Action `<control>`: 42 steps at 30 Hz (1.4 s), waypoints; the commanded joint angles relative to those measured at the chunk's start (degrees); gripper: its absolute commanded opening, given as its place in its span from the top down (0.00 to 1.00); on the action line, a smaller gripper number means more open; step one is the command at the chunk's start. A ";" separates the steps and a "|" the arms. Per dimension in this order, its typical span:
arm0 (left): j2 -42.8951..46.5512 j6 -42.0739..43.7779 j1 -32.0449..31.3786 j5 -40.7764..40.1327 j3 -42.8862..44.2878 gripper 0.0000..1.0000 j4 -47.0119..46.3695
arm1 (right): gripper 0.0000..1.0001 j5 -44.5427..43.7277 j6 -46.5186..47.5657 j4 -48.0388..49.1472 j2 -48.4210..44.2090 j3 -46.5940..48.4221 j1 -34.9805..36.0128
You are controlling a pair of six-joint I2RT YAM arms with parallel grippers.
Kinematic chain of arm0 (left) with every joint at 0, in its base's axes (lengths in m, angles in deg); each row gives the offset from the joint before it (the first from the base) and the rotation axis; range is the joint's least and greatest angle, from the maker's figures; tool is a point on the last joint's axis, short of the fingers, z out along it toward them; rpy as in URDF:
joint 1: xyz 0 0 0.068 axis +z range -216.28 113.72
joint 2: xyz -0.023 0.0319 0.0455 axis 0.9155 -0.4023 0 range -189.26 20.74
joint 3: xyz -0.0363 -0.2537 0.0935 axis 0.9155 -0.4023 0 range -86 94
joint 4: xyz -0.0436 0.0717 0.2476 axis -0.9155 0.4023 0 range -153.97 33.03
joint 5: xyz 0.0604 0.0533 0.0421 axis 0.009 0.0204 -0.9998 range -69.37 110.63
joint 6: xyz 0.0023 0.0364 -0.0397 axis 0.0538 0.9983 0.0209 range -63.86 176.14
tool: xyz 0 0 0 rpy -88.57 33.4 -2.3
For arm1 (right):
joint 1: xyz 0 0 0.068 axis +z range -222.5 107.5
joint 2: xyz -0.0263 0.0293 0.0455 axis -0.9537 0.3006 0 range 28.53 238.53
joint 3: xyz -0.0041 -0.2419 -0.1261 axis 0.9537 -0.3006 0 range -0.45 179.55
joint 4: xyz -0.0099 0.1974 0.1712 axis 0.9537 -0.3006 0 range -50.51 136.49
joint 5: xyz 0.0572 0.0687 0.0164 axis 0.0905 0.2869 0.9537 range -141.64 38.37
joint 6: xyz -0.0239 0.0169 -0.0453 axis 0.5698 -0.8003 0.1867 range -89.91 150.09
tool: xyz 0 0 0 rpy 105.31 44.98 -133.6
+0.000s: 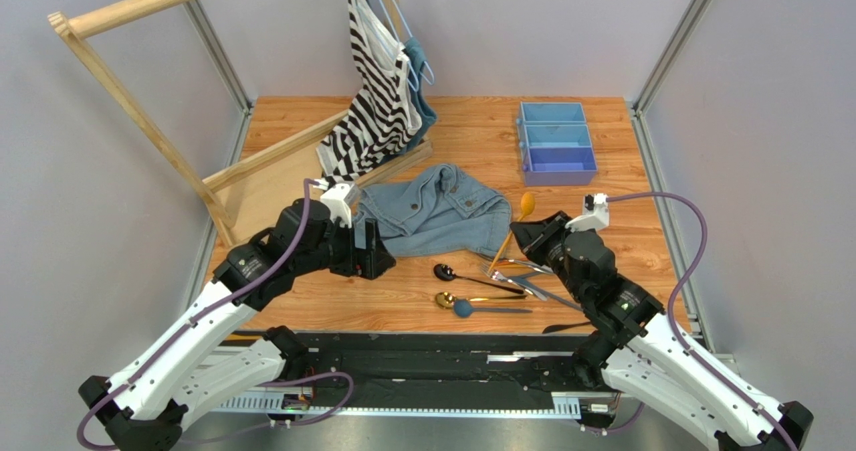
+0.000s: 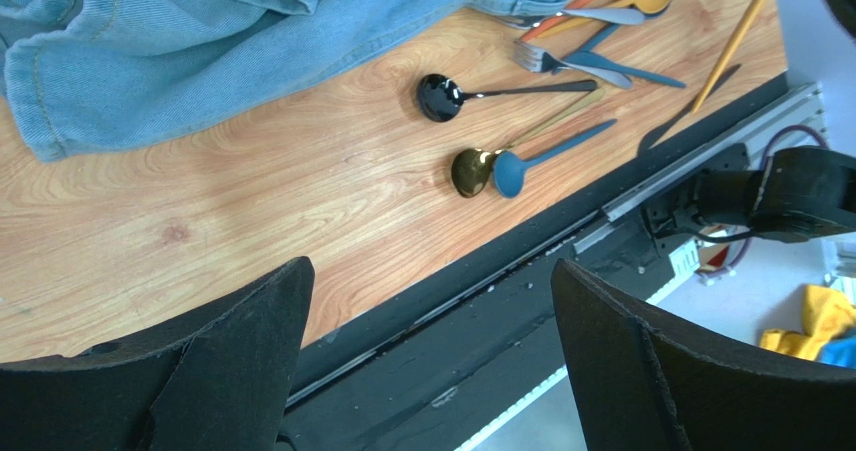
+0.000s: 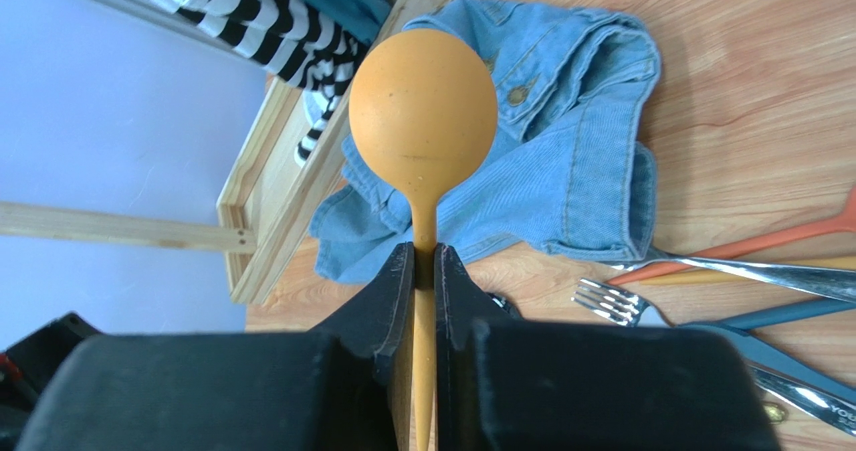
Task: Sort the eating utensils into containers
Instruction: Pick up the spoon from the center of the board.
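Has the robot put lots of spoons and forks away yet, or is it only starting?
Only starting. The blue tray looks empty, so nothing is sorted yet. The right gripper is shut on a yellow spoon. The left gripper is open and holds nothing. Left on the table: a black spoon, a gold spoon, a blue spoon, a fork and more pieces beside them.

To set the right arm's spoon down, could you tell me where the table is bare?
The table is bare between the denim jacket and the tray, and right of the tray. Crowded: the cutlery beside the right gripper.
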 commanded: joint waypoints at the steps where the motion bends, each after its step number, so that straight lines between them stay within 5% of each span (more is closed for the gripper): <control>1: -1.28 1.97 0.26 -0.33 -0.98 0.03 -1.39 | 1.00 -7.17 -1.58 -1.02 1.72 5.07 -0.18; 6: -0.58 0.13 0.26 -0.50 -4.40 0.03 -6.76 | 1.00 -13.14 5.87 -1.90 5.85 13.06 -0.62; 12: 0.56 -2.25 0.18 4.93 -8.88 0.03 -15.80 | 1.00 -7.54 9.32 -1.11 13.67 19.31 -3.09; 26: -4.36 -6.29 0.26 13.65 -8.98 0.04 -30.31 | 1.00 7.14 -3.15 11.19 17.29 9.74 -3.26; 42: -20.87 -3.22 -3.07 18.40 -0.21 0.09 -38.76 | 1.00 12.68 -1.31 11.80 14.21 4.99 -3.44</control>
